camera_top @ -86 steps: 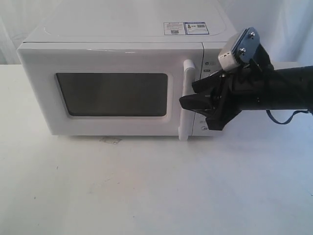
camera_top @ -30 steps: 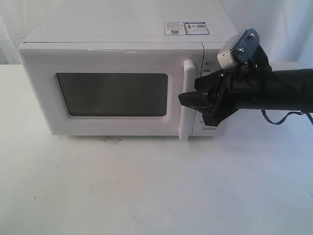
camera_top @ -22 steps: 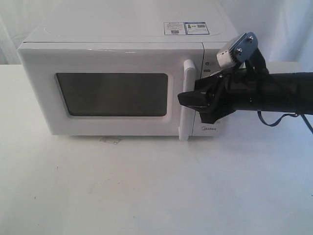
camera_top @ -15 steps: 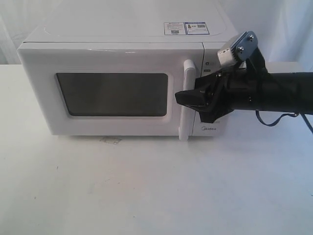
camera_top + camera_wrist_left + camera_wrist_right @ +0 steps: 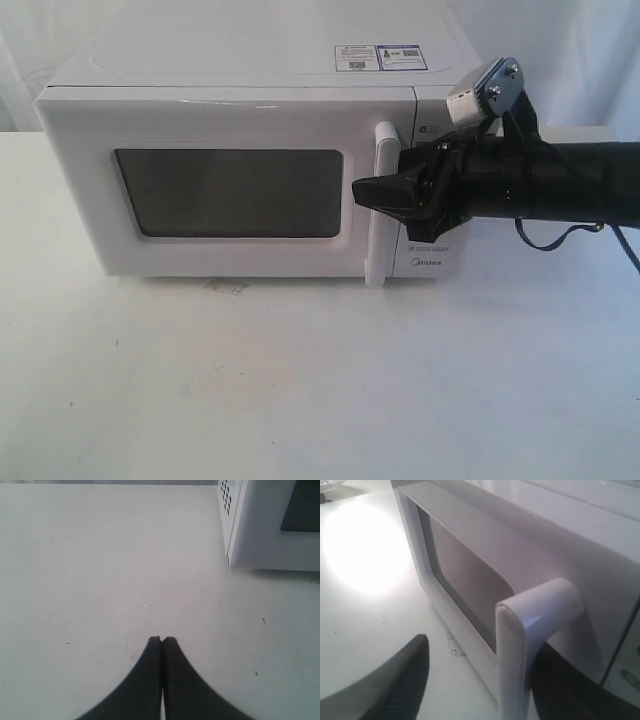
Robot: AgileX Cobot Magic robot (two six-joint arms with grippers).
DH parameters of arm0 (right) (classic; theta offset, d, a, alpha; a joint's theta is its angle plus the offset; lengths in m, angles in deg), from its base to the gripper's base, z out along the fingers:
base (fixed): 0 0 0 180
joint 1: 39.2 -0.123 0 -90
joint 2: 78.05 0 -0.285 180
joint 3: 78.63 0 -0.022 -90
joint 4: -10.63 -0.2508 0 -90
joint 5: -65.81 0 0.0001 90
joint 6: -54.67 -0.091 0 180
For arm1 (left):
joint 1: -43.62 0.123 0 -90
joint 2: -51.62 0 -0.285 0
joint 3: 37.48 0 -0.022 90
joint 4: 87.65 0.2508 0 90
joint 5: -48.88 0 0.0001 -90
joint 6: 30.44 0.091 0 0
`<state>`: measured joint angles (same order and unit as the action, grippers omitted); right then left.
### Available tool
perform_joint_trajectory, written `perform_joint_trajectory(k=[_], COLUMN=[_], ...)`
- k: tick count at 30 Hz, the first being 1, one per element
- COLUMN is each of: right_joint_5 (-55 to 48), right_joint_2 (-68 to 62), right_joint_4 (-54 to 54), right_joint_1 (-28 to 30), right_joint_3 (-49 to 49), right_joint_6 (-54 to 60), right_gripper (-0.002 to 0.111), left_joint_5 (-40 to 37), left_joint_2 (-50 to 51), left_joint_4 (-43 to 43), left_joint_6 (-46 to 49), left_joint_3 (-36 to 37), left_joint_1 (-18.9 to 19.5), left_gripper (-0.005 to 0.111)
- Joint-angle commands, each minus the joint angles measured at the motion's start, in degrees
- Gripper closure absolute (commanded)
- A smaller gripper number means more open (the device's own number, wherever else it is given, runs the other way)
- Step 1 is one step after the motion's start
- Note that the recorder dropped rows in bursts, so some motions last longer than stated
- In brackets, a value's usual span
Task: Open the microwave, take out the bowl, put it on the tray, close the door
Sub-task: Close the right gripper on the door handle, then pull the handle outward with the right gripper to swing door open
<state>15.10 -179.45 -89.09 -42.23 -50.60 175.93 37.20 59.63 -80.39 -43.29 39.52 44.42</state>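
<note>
Bright, washed-out white scene, soft shadow under microwave (image 5: 230,120), glare on table (image 5: 360,555), mild blur

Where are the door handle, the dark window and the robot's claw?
door handle (image 5: 378,250), exterior view, lower shaft.
window (image 5: 230,193), exterior view, middle of the glass.
right gripper (image 5: 372,193), exterior view, between its fingertips.

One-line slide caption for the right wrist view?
Right gripper, jaws open, straddles the white bar handle of the closed microwave door.

A small "Midea" logo (image 5: 428,265) stands on the microwave (image 5: 240,120) front.
</note>
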Motion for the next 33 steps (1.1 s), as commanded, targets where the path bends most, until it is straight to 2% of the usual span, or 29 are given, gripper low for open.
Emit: perform_joint_trajectory(k=[1,4,9,13,33], right_joint_5=[0.6,0.7,1.0,1.4,5.7], right_joint_2=[-2.4,-2.9,-3.1,-3.1,-3.1], right_joint_4=[-0.2,-0.2,-0.2,-0.2,-0.2], right_joint_1=[0.0,0.0,0.0,0.0,0.0], right_joint_3=[-1.7,-1.9,-2.0,-2.0,-2.0], right_joint_6=[1.0,1.0,1.0,1.0,0.8], right_gripper=[0.054,0.06,0.089,0.107,0.108], left_joint_5=[0.1,0.1,0.1,0.1,0.1], left_joint_2=[-0.2,-0.2,-0.2,-0.2,-0.2], left_joint_4=[0.0,0.0,0.0,0.0,0.0], left_joint_6=[-0.2,-0.2,-0.2,-0.2,-0.2], left_joint_3=[0.2,0.2,0.2,0.2,0.2], left_joint_1=[0.2,0.2,0.2,0.2,0.2], left_gripper=[0.107,0.107,0.107,0.107,0.107])
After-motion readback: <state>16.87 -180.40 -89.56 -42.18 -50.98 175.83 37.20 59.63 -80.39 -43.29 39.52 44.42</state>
